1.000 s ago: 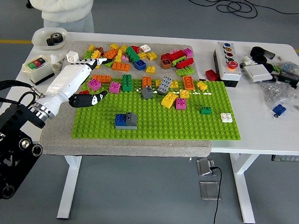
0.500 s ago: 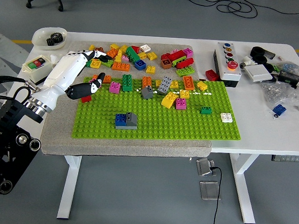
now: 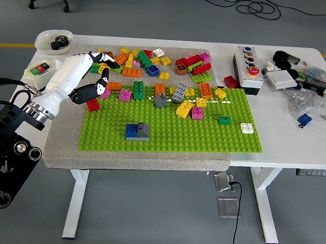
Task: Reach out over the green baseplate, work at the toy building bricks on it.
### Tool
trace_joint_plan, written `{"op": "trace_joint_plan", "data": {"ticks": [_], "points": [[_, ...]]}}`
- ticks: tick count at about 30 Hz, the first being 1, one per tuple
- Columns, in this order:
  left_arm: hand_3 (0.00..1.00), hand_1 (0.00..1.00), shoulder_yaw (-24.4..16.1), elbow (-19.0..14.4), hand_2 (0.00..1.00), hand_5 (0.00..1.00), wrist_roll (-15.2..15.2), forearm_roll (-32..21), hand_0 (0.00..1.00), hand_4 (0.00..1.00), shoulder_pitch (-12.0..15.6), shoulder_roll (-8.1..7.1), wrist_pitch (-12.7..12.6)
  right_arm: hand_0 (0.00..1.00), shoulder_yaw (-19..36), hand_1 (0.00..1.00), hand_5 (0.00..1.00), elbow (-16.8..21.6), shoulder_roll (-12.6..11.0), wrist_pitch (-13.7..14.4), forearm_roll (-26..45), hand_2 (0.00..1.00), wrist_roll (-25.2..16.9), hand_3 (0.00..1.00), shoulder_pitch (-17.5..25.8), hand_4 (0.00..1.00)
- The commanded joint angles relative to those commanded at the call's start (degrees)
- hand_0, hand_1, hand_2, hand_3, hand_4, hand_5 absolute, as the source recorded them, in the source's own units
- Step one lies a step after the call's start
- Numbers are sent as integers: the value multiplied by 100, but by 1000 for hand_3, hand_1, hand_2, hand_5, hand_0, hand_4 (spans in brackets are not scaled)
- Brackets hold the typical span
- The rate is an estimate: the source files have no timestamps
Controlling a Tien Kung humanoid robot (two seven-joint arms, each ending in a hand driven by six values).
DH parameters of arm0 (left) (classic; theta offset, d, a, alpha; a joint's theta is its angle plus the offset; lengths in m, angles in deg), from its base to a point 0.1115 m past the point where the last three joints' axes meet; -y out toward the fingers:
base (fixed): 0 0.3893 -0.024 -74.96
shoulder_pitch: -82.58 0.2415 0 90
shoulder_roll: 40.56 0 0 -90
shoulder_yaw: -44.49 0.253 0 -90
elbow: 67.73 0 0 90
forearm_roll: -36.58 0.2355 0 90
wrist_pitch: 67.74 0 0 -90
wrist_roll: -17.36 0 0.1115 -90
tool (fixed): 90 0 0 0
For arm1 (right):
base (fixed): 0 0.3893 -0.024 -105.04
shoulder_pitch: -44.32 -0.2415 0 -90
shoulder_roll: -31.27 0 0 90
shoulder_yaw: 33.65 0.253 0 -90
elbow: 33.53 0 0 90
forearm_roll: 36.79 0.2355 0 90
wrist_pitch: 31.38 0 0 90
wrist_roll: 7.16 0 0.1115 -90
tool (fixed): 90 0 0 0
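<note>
1. The green baseplate (image 3: 168, 130) lies flat on a grey mat (image 3: 62, 143) on the white surface (image 3: 294, 141).
2. Many toy bricks (image 3: 178, 95) stand along the far edge of the baseplate, and more lie in a heap (image 3: 150, 59) on the mat behind it.
3. A blue and grey brick pair (image 3: 137, 131) stands alone near the front of the baseplate.
4. A small green brick (image 3: 224, 120) and a white brick (image 3: 246, 127) sit near the right end of the baseplate.
5. The left robot hand (image 3: 91, 76) comes in from the left and hangs over the far left corner of the baseplate.
6. Its fingers are spread, with the thumb (image 3: 93, 93) low and the long fingers (image 3: 103, 58) pointing over the heap. It holds nothing.
7. A red brick (image 3: 92, 105) sits just under the thumb.
8. A grey box with buttons (image 3: 247, 69) stands to the right, off the mat.
</note>
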Motion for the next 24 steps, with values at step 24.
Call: {"op": "trace_joint_plan", "data": {"ticks": [24], "points": [[795, 824, -34, -143, 763, 82, -122, 218, 873, 838, -127, -109, 201, 736, -11, 615, 488, 0, 19, 3, 22, 634, -1, 541, -5, 769]]}}
